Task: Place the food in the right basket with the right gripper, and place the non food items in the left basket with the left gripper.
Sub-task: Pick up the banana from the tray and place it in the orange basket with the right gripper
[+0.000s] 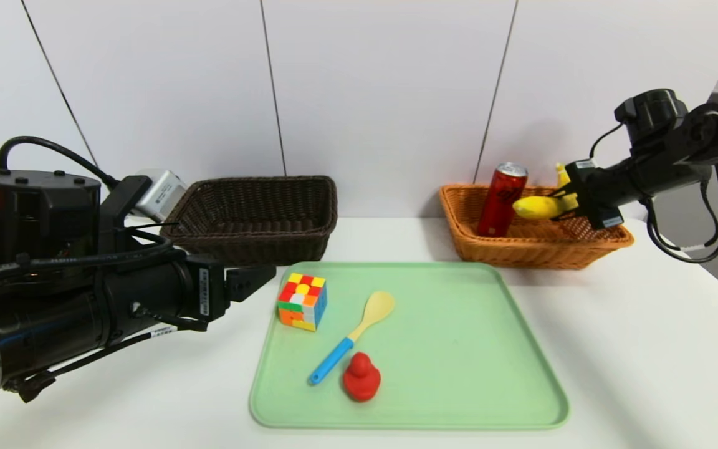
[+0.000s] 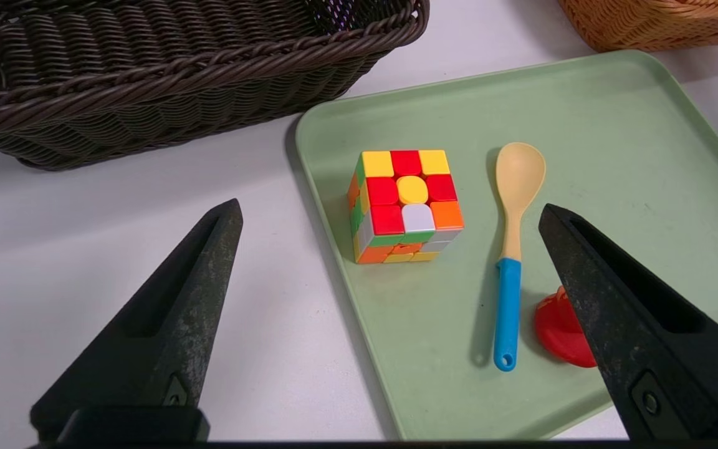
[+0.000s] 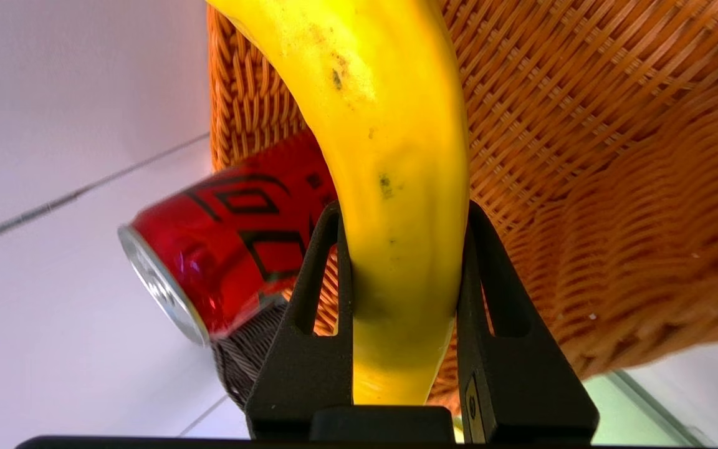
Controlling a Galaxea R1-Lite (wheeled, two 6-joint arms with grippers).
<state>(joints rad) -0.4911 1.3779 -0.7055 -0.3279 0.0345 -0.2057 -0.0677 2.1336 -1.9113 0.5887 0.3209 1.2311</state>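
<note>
The orange basket [image 1: 608, 240] already contains the can [image 1: 502, 200]. Above it, the right gripper [image 1: 568, 201] clamps the banana [image 1: 540, 206]; it should now lower and release. The left gripper [image 2: 390, 215] waits open near the cube [image 1: 301, 302].

My left gripper [image 1: 258, 279] hovers left of the green plastic tray [image 1: 459, 349] holding the multicoloured puzzle cube [image 1: 301, 302], the blue-handled spoon [image 1: 354, 334] and the red rubber duck [image 1: 361, 376].
</note>
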